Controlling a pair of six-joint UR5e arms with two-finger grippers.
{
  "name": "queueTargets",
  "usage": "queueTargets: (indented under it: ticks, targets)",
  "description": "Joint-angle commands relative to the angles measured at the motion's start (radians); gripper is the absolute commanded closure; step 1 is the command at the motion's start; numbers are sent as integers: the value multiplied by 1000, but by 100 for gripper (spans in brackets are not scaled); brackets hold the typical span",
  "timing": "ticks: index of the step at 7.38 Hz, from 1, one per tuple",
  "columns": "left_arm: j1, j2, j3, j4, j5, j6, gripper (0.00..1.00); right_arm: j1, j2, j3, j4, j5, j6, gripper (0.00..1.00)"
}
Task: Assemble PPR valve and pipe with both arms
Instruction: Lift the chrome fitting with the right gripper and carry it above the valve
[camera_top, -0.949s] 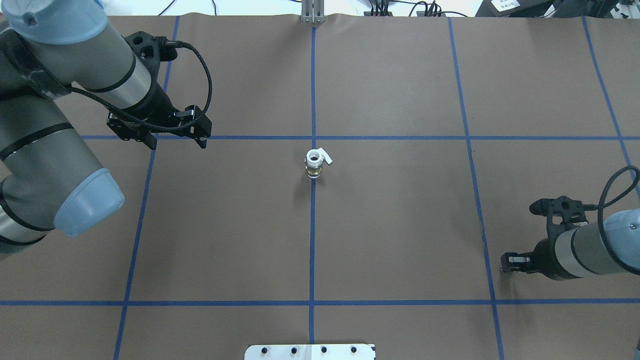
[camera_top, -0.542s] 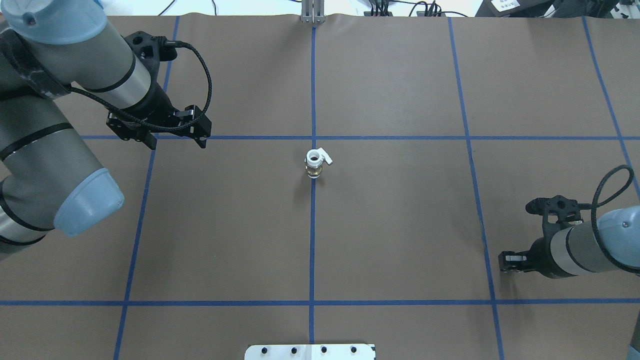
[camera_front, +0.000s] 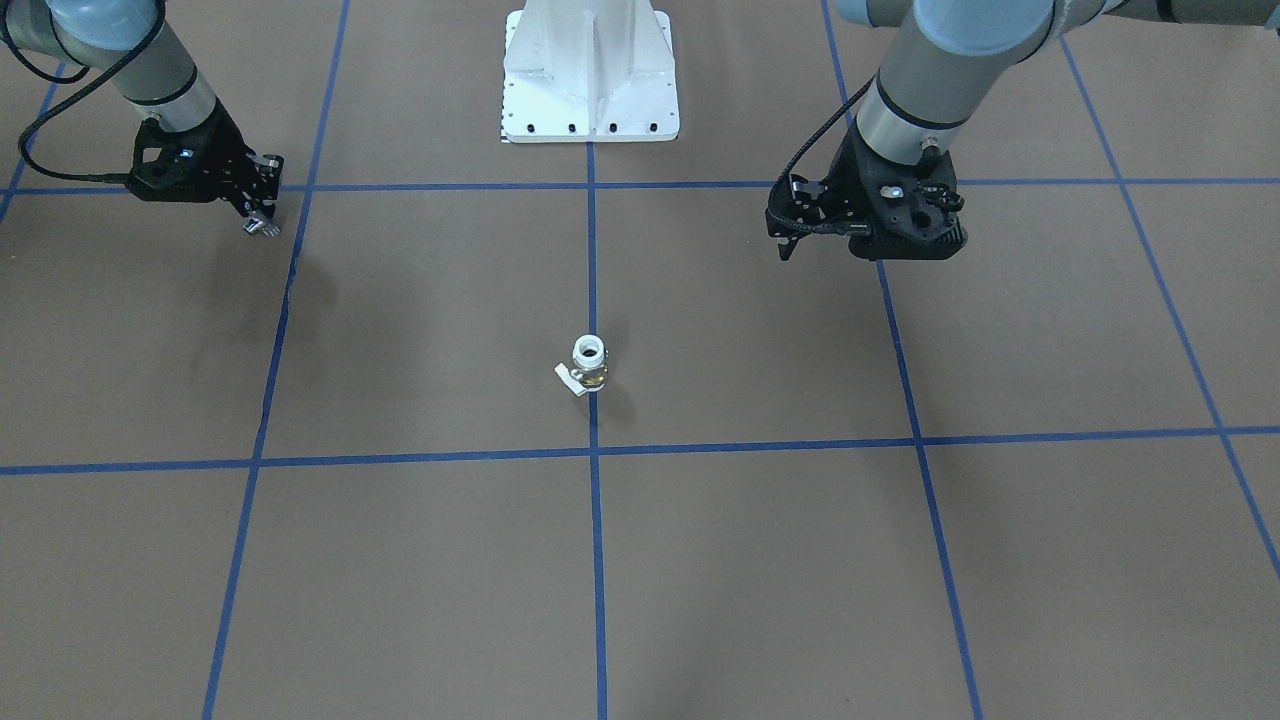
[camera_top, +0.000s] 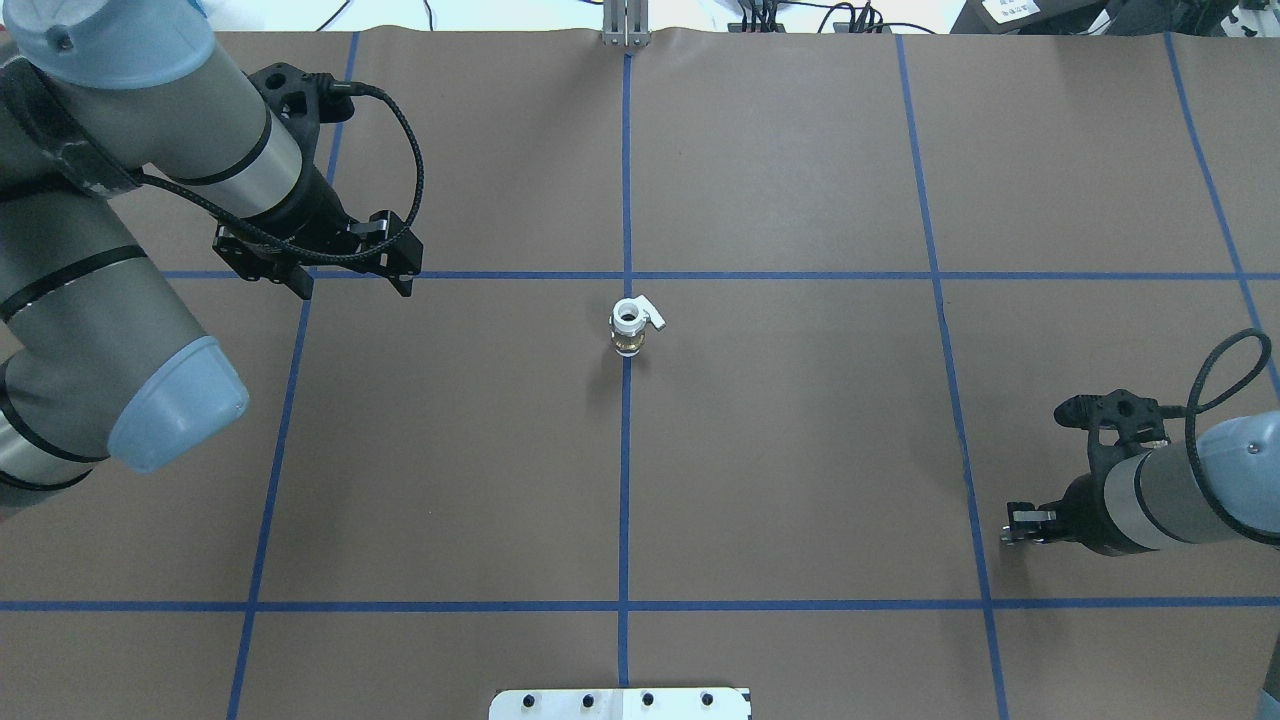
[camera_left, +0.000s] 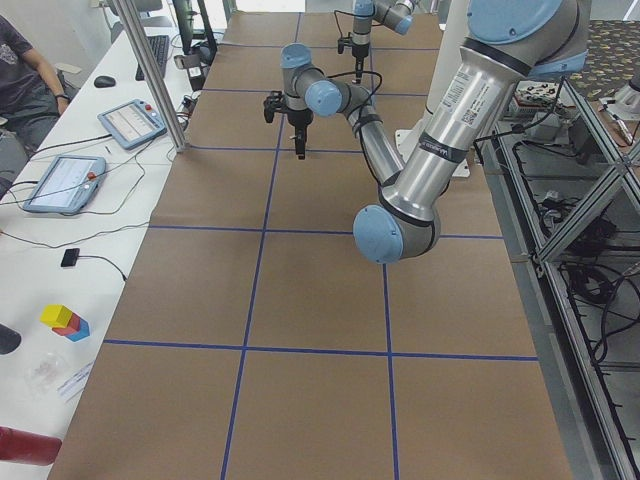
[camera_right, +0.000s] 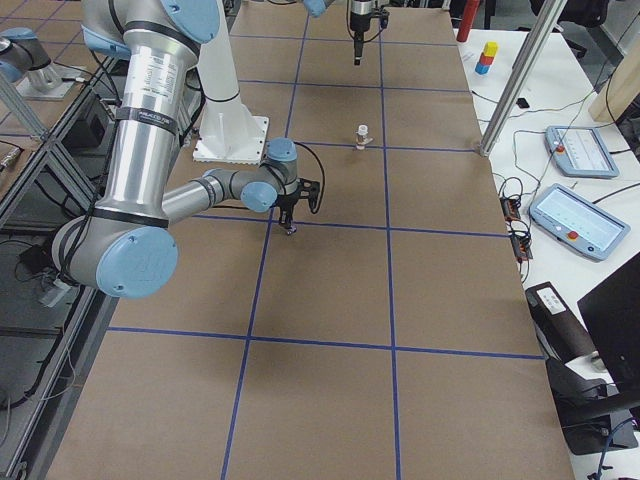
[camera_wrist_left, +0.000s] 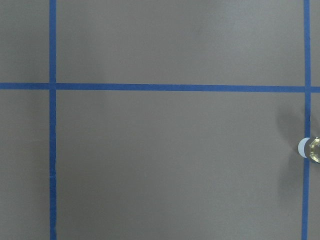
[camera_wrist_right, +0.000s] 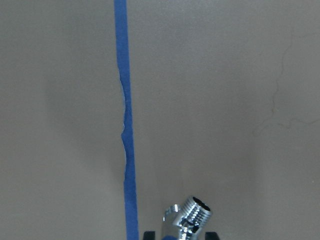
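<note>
No legible txt or nos.; white label (camera_top: 1010, 8) on far bench too small to read.

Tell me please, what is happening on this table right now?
The two fittings are not yet joined. The right gripper is shut on the pipe, low over the right side of the table. The PPR valve stands upright on the middle tape line, and nothing touches it. The left gripper is open and empty, well apart from the valve on the robot's left side.
</note>
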Motion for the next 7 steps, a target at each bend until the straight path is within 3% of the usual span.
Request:
queueTargets:
  ticks: [1, 2, 3, 5, 6, 7]
  targets:
    - [0, -2, -1, 0, 0, 2, 1, 51, 12, 29, -6, 45, 0, 100]
    - [-5, 0, -4, -1, 0, 12, 1, 112, 60, 19, -17, 113, 0, 100]
    - [-10, 3, -3, -2, 0, 41, 1, 145, 167, -7, -93, 119, 1, 100]
    - [-29, 69, -18, -6, -2, 139, 1, 174, 658, -88, -605, 111, 1, 100]
    - [-40, 96, -17, -9, -5, 188, 1, 173, 805, -167, -674, 112, 18, 100]
    - [-62, 118, -11, -14, -5, 260, 1, 171, 887, -226, -670, 116, 54, 100]
